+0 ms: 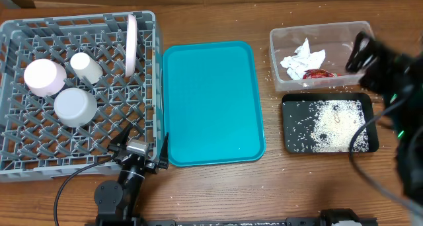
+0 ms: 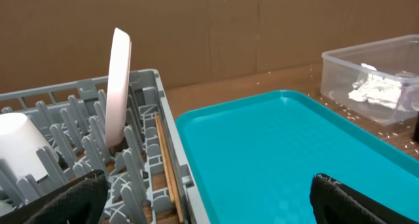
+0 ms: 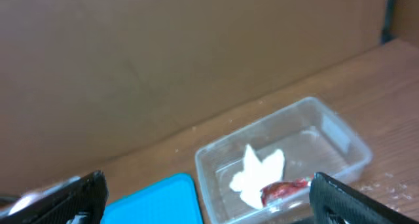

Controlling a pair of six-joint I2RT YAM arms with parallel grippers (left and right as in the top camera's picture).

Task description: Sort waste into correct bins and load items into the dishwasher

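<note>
Right now I am holding my left hand point(image 1: 141, 147) low over the near edge of the wooden bench point(image 1: 211, 193). Its jaws are spread wide and gripping nothing, between the grey lattice plastic dish rack point(image 1: 13, 28) and the teal rectangular serving tray point(image 1: 211, 104). My right hand point(image 1: 361, 51), also wide open and empty, is hovering at the clear plastic rectangular tub point(image 1: 317, 26), where the crumpled white paper napkin point(image 1: 301, 57) and small red snack wrapper point(image 1: 317, 73) are lying. Pale rice-like grains point(image 1: 330, 127) are lying in the shallow black rectangular tray point(image 1: 291, 143). My right arm is showing blurred overhead and is covering the tub's right end.
</note>
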